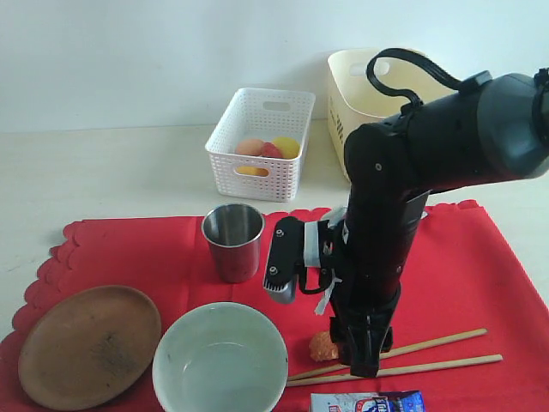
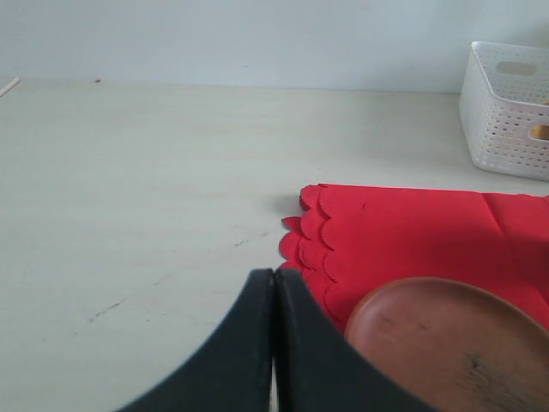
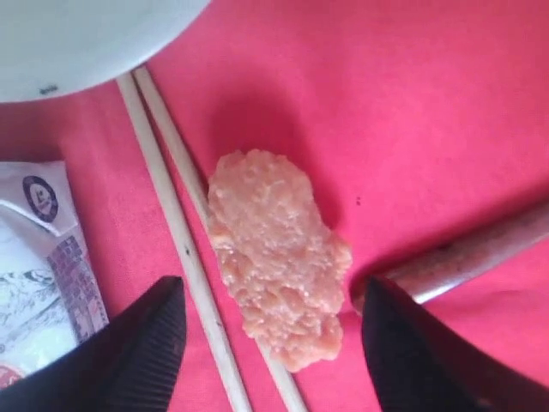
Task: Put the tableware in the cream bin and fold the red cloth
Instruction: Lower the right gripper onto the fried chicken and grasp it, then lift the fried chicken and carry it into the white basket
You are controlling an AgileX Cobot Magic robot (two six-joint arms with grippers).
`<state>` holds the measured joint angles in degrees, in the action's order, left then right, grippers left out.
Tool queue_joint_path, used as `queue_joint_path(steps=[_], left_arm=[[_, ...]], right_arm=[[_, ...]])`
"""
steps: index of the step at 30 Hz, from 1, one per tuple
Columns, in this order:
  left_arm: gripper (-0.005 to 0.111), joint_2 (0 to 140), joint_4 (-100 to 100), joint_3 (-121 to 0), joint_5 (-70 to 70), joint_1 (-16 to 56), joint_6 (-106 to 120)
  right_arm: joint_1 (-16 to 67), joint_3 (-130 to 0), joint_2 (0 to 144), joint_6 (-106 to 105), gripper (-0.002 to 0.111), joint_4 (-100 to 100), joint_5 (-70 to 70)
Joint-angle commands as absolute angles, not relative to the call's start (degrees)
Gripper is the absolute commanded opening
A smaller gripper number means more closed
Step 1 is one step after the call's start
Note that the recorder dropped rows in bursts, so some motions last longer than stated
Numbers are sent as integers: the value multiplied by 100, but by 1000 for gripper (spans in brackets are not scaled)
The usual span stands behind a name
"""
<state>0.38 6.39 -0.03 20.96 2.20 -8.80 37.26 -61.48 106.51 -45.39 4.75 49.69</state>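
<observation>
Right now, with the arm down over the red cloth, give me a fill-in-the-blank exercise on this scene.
1. The right gripper hangs with its jaws ___ around the pale orange crumbly food piece.
2. The left gripper has its jaws ___.
3. The shiny steel cup stands ___ on the scalloped red cloth.
4. The yellow and orange fruit lies in the ___ perforated basket.
Missing words: open; shut; upright; white.

I see a pale orange nugget (image 3: 274, 257) right beneath my right tool (image 3: 273, 352), a snack packet (image 3: 39, 257) just beside it, and a white basket (image 1: 257, 176) of foods (image 1: 270, 149) well beyond.
</observation>
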Motion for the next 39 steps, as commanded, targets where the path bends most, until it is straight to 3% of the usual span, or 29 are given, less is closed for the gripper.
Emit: queue_joint_path(steps=[1,11,13,14,15,16,17,25,30,39], left_arm=[[0,0,643,0,2041,196,-904],[0,0,643,0,2041,196,-904],[0,0,643,0,2041,196,-904],[0,0,643,0,2041,196,-904],[0,0,643,0,2041,196,-904],[0,0,643,0,2041,196,-904],[0,0,643,0,2041,196,-904],[0,0,643,0,2041,196,-904],[0,0,643,0,2041,196,-904],[0,0,643,0,2041,196,-904]], right_arm=[[3737,-6150,10745,-4630,58,563,4918],[3737,-6150,11081,-4630,48,575,4867],[3737,-6150,11081,-4630,38,575,4793],[3737,-6150,11068,-4591,23,575,4769],[3737,-6150,11068,-4591,16,575,4785],[3737,-6150,11045,-4591,2,575,4828],[3737,-6150,11022,-4575,0,575,4828],[3737,-6158,10148,-4330,0,575,4984],[3737,-6207,9409,-3566,0,590,4298],[3737,-7245,9177,-2929,0,796,4151]])
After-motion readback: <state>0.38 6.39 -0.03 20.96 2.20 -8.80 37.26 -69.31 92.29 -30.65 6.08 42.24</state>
